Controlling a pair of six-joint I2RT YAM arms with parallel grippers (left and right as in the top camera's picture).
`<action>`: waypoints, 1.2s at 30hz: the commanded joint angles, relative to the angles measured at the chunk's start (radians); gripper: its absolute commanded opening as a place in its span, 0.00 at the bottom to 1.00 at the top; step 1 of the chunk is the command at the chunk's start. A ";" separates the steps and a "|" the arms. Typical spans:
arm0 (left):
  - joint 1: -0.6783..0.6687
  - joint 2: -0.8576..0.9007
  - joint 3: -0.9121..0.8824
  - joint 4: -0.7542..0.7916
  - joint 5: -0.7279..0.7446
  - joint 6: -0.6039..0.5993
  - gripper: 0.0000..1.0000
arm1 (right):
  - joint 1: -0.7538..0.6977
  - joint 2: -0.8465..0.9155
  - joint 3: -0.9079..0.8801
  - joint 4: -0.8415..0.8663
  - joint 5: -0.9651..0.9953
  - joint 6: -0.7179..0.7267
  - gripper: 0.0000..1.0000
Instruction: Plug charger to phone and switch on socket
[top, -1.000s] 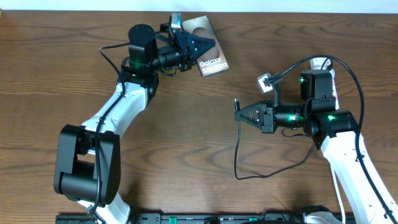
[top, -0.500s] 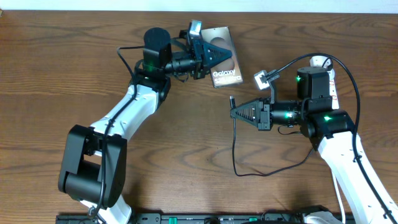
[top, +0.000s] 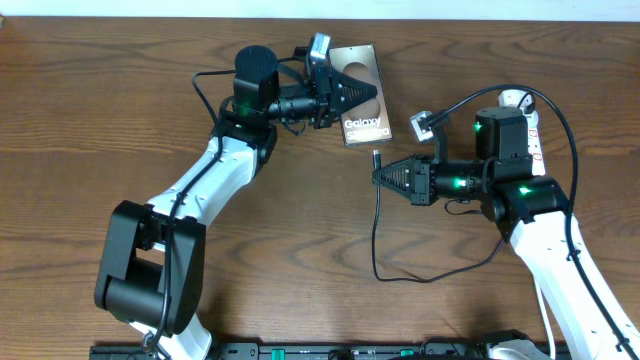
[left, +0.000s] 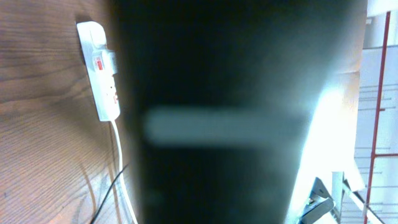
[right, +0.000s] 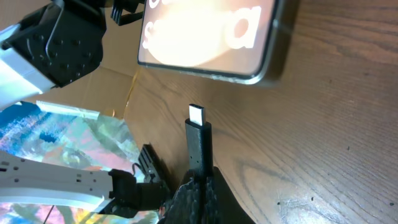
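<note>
Clamping the phone (top: 365, 125) between its jaws, the left gripper (top: 368, 92) is reaching over it from the left, at the far side of the table (top: 80, 120). The phone is showing its bronze screen with the white word "Galaxy" upward. It is held up well above the wood. In the left wrist view a dark blur close to the lens is filling most of the picture.

The right gripper (top: 378, 178) is pinching the charger (right: 200, 146), with its jaws closed on the black plug. The plug is pointing toward the phone's near short edge. In the right wrist view the silver tip (right: 196, 115) is standing near that edge but apart from it, not inserted. The thin cable is looping over the table below the plug.

The socket (left: 99, 68) is lying well apart from the phone, at the far right, with its white cord (left: 121, 168) trailing away.
</note>
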 joint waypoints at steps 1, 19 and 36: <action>-0.011 -0.032 0.035 0.016 0.024 0.072 0.07 | 0.014 -0.001 -0.006 0.003 0.012 0.010 0.01; -0.034 -0.032 0.035 0.016 0.024 0.095 0.07 | 0.019 -0.001 -0.006 0.018 0.034 0.028 0.01; -0.035 -0.032 0.035 0.016 0.014 0.134 0.07 | 0.019 -0.001 -0.006 0.018 0.035 0.036 0.01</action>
